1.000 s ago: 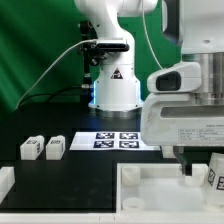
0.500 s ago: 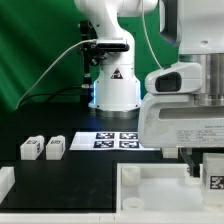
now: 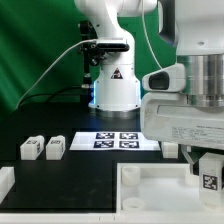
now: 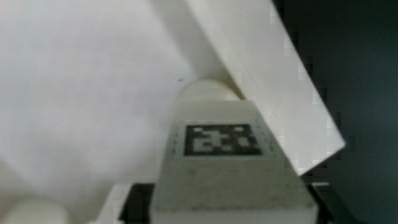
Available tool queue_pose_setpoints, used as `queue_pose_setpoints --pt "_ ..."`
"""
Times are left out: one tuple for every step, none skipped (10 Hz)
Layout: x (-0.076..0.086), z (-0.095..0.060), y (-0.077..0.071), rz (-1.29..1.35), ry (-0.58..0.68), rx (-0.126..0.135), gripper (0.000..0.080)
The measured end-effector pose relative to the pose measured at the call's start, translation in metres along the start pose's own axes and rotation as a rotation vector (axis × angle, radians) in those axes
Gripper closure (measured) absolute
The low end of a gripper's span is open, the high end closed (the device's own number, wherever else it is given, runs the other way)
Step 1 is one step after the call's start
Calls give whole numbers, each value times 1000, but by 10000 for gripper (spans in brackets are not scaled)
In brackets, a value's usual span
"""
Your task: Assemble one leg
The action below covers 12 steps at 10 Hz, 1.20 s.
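White leg [image 4: 221, 170] clamped in end effector [image 3: 207, 166], tag [image 4: 221, 140] facing wrist camera

Green backdrop [image 3: 30, 40] behind black table [image 3: 85, 175]

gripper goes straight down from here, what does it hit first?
Probably the white tray-like square piece directly below. The leg held in the gripper sticks out past it and would touch first. Remaining gap is unclear.

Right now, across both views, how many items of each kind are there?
Legs: 4, three on the table, one leg in the end effector
Tray-like square piece: 1
Marker board: 1
Cut-off white piece at the edge: 1
Total: 7
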State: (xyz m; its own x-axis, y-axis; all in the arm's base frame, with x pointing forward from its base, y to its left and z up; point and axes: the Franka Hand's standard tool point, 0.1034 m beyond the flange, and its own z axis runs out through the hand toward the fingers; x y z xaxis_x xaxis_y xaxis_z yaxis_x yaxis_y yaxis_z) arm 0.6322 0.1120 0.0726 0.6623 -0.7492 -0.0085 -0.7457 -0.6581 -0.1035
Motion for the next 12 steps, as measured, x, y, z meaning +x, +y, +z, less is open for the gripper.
queue_pose_setpoints --pt "0 0 1 219 -8 6 509" --pt "-1 1 2 438 -20 15 509" --pt "0 1 3 619 -43 36 509" --pt "0 1 4 719 -65 45 509" --pt "0 1 3 782 -67 43 435" --pt "-1 2 4 760 -66 43 435" --pt "-1 2 4 742 -66 43 298" --pt "-1 2 3 694 -65 45 178" --pt "-2 0 -1 584 -58 58 178" --pt "-2 -2 -8 364 -33 91 156" --pt "-6 -3 -11 192 -27 97 156" --pt "-4 -2 -9 129 -22 94 150"
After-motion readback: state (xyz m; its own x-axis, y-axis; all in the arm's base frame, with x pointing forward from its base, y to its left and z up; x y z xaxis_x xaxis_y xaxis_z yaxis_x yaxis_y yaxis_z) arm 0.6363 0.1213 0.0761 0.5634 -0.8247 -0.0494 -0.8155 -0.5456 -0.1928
